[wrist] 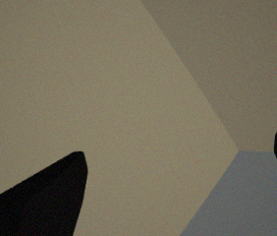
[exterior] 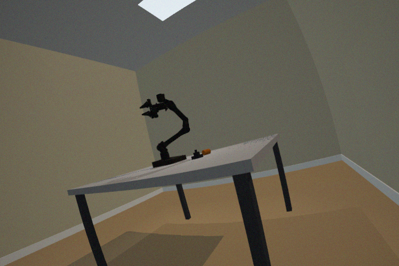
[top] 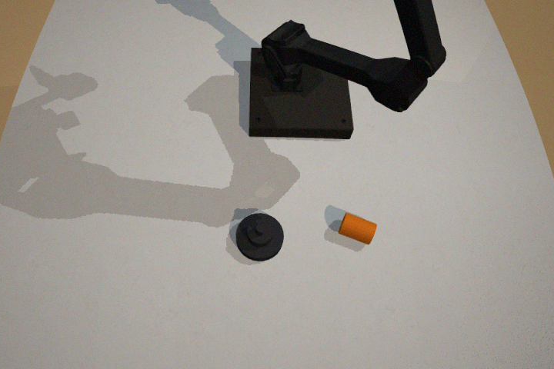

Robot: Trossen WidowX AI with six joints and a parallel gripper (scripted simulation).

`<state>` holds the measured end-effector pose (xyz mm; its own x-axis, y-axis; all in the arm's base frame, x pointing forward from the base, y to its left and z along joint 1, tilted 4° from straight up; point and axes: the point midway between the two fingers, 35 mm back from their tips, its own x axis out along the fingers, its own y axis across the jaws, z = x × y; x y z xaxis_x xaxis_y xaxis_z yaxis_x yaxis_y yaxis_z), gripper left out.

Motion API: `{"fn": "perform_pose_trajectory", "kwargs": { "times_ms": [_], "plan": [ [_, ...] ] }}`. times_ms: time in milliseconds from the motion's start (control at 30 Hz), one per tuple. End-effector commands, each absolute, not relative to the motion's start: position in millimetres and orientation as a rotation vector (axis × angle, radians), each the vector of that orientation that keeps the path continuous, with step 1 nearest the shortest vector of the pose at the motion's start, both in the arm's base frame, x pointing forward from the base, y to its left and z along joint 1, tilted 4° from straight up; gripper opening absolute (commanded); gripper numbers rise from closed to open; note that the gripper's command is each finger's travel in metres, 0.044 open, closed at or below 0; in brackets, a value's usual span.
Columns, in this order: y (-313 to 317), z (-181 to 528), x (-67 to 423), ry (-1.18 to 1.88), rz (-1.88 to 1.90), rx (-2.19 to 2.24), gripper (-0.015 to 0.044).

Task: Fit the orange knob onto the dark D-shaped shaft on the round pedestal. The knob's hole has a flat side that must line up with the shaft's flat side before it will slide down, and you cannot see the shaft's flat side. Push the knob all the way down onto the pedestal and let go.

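Observation:
The orange knob [top: 357, 228] [exterior: 206, 151] is a short cylinder lying on its side on the table, to the right of the pedestal in the top view and apart from it. Its hole cannot be made out. The round dark pedestal [top: 266, 251] [exterior: 197, 156] stands on the table with the dark shaft [top: 258, 228] [exterior: 196, 151] upright at its centre, bare. The shaft's flat side cannot be seen. My gripper [exterior: 141, 111] [wrist: 180, 151] is wide open and empty, high above the table and far from both; it is out of view in the top view.
The arm's dark base plate [top: 304, 111] [exterior: 170, 161] sits on the table [top: 417, 295] [exterior: 225, 163] behind the pedestal in the top view. The folded arm rises from it, and its shadow falls across the table's left part. The wrist view shows only walls and ceiling beyond the fingers.

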<state>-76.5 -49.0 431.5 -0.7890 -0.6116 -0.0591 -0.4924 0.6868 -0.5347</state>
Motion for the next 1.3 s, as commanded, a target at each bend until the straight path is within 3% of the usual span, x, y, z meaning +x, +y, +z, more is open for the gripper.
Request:
{"fn": "perform_pose_trajectory", "kwargs": {
  "times_ms": [0, 333, 733, 1000, 1267],
  "plan": [
    [-51, 431, -77, 2.655, -0.746, -0.894, 0.0426],
    [-152, 400, -66, 2.067, -0.682, -1.14, 0.044],
    [-237, 344, 56, 1.495, -0.363, -1.159, 0.044],
    [-228, 297, 170, 1.27, -0.065, -1.094, 0.044],
    [-161, 243, 274, 1.164, 0.24, -0.994, 0.044]
  ]
}}
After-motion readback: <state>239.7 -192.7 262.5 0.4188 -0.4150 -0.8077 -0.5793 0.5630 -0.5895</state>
